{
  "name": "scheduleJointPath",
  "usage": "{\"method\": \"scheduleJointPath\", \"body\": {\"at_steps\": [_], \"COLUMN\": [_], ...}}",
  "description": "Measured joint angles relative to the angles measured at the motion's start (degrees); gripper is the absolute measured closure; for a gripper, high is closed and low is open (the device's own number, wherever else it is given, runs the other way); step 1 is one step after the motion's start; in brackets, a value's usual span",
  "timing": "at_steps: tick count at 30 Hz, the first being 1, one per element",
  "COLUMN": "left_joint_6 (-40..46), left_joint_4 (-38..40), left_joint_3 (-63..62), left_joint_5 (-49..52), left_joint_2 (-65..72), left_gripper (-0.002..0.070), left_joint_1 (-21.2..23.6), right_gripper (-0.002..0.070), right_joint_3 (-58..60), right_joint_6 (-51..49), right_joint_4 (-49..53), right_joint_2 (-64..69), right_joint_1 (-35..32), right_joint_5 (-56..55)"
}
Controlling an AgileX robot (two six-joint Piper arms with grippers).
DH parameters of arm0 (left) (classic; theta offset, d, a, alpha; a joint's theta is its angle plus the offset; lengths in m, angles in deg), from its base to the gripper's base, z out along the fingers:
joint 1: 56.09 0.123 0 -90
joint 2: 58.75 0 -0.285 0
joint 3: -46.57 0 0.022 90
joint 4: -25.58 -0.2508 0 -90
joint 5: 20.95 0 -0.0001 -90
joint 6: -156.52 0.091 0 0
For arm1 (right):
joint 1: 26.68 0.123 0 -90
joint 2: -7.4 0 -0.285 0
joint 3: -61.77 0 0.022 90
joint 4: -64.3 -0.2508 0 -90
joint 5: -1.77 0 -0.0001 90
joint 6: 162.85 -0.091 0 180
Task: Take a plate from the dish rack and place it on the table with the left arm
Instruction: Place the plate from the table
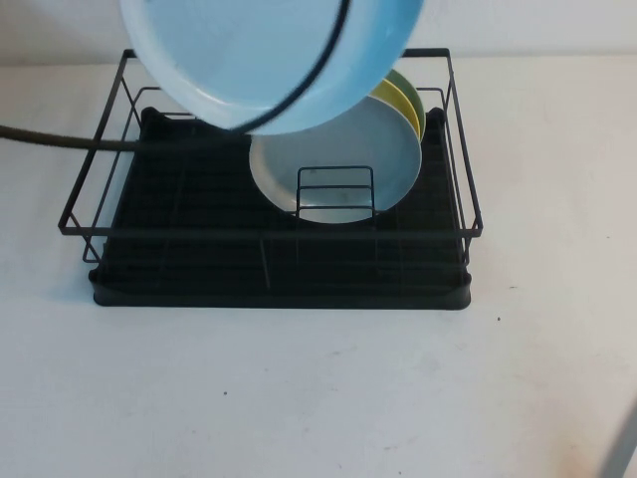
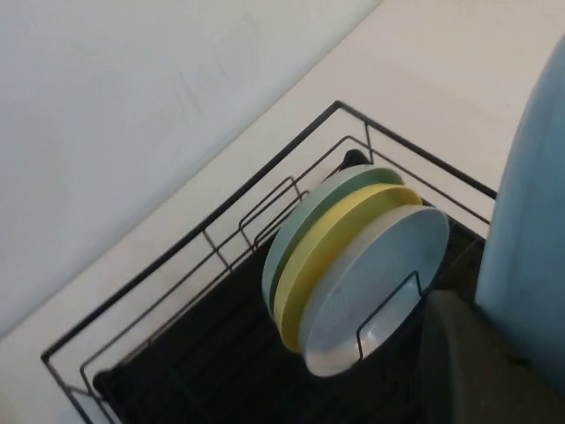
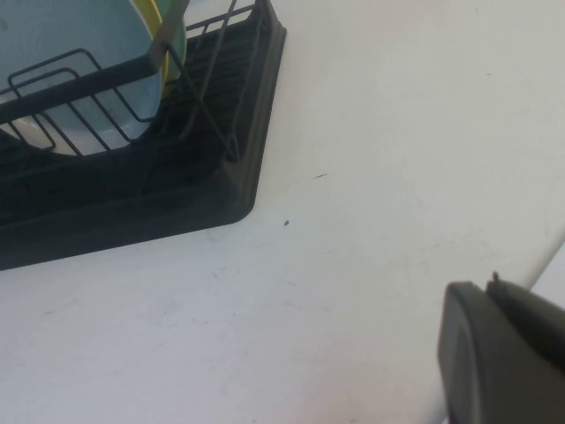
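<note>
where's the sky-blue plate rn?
High view: the plate is lifted clear of the dish rack, top centre-left, above the three plates left standing there. The left wrist view shows it against the left claw.

A pale wall (image 1: pixel 557 25) runs along the far side of the scene, plain and bare, and meets the white surface in a straight line. In the left wrist view the same wall (image 2: pixel 132 106) looks smooth and grey-white. The light is soft and even, casting only faint shadows.

Sky-blue plate (image 1: pixel 269 60) above dish rack (image 1: pixel 279 269)
</note>
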Motion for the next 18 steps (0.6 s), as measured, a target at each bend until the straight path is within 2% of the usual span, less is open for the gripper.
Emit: {"method": "scheduleJointPath", "body": {"at_steps": [4, 7, 10, 12, 15, 18], "left_joint_6": [-5.4, -6.4, -4.3, -1.3, 4.8, 8.1], "left_joint_4": [1.0, 8.1, 20.0, 30.2, 45.9, 53.5], "left_joint_3": [5.3, 12.4, 22.7, 31.0, 43.9, 55.9], "left_joint_5": [0.0, 0.0, 0.0, -0.1, -0.8, -2.1], "left_joint_2": [-2.2, -4.5, -7.4, -9.7, -12.9, -15.1], "left_gripper": [0.0630, 0.0630, 0.0630, 0.0630, 0.0630, 0.0630], "left_joint_1": [5.3, 11.5, 19.6, 27.0, 35.4, 40.8], "right_gripper": [0.0697, 0.0696, 0.0696, 0.0696, 0.0696, 0.0696], "right_joint_3": [0.0, 0.0, 0.0, 0.0, 0.0, 0.0], "right_joint_6": [0.0, 0.0, 0.0, 0.0, 0.0, 0.0], "right_joint_4": [0.0, 0.0, 0.0, 0.0, 0.0, 0.0], "right_joint_2": [0.0, 0.0, 0.0, 0.0, 0.0, 0.0], "right_joint_1": [0.0, 0.0, 0.0, 0.0, 0.0, 0.0], "right_joint_5": [0.0, 0.0, 0.0, 0.0, 0.0, 0.0]}}
